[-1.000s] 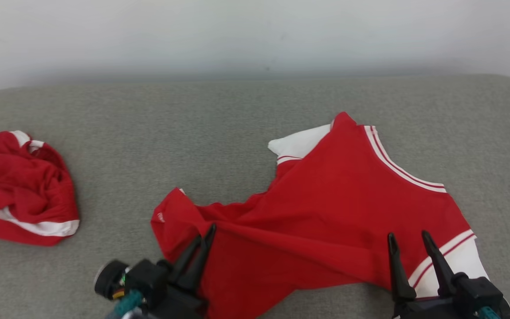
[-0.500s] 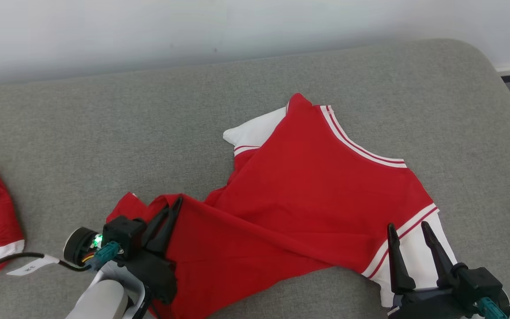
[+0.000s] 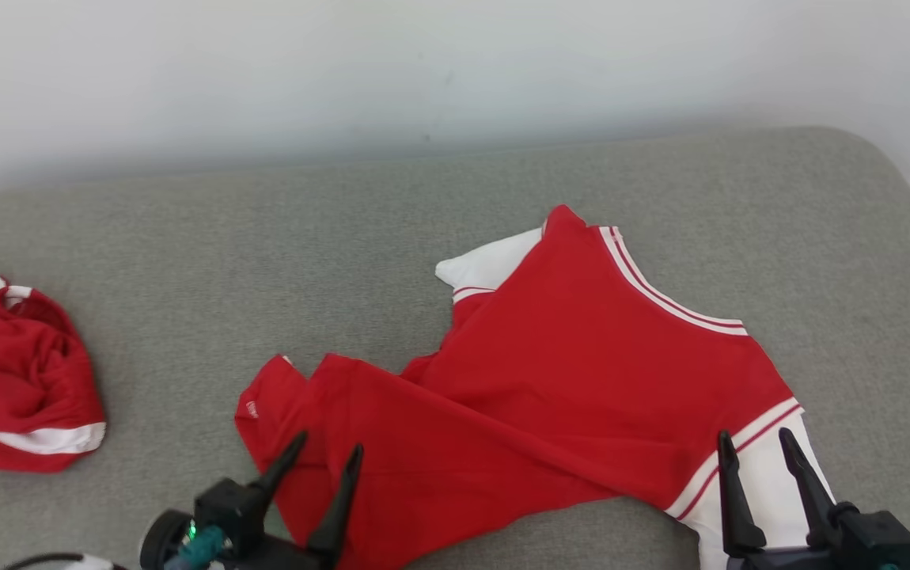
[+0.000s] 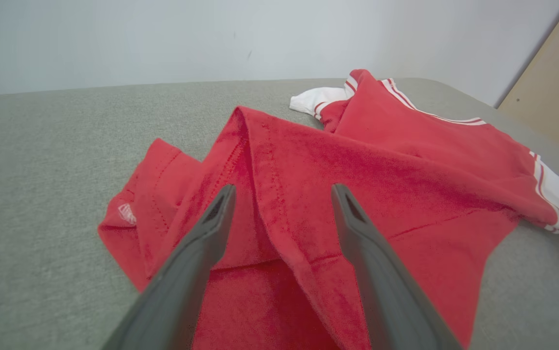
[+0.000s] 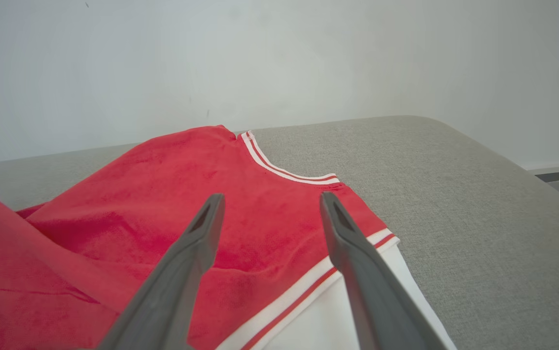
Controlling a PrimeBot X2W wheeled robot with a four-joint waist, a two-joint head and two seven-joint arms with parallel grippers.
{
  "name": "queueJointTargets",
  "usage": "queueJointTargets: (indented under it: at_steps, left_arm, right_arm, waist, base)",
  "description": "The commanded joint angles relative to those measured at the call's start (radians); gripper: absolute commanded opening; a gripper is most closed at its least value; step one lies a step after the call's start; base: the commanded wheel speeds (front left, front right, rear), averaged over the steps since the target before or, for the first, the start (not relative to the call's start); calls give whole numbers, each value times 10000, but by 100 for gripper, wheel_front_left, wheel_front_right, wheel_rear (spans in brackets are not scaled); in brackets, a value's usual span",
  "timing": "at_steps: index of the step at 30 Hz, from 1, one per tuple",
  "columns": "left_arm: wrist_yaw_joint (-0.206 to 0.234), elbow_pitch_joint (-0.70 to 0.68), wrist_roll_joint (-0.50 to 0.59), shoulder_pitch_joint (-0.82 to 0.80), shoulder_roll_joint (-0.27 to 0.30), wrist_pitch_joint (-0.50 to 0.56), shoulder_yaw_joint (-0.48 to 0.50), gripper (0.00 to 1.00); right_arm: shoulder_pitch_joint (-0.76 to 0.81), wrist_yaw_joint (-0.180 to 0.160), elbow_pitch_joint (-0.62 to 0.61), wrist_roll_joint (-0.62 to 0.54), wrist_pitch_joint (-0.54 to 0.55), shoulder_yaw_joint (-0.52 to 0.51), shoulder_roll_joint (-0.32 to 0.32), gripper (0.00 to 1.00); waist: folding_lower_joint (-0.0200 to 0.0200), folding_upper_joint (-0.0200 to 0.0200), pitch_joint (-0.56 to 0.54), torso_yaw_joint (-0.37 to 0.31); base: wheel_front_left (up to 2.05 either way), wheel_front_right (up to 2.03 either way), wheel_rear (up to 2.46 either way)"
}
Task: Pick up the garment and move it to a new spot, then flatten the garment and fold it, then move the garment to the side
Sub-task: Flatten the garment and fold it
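The garment (image 3: 582, 380) lies spread on the worktop (image 3: 265, 237), right of centre, with one sleeve reaching back toward the wall (image 3: 423, 71) behind the worktop. Another garment (image 3: 16, 372) lies well apart from it, at the worktop's left side. At the front, the left end effector (image 3: 329, 441) stands over the garment's near left corner and the right end effector (image 3: 754, 433) over its near right sleeve.
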Motion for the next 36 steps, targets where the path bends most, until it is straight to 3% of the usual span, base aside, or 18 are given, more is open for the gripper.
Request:
queueJointTargets:
  at_steps: [1, 13, 23, 36]
  left_arm:
    - [19, -150, 181, 372, -87, -41, 86, 100]
    - [19, -227, 324, 905, -359, -41, -48, 100]
    - [19, -54, 263, 549, -341, -41, -12, 100]
    - [19, 706, -78, 290, -326, -41, -342, 100]
  right_arm:
    - [176, 11, -59, -79, 6, -114, 1, 100]
    - [300, 11, 511, -917, 4, -1207, -310, 100]
    - [195, 11, 2016, -1510, 4, -2271, -390, 100]
    - [-514, 11, 4052, -2130, 20, -2829, -228, 100]
  waist:
    - [2, 0, -301, 360]
    - [2, 0, 68, 416]
    - [2, 0, 441, 259]
    - [2, 0, 466, 223]
  base:
    - [0, 0, 0]
    - [0, 0, 0]
    - [0, 0, 0]
    - [0, 0, 0]
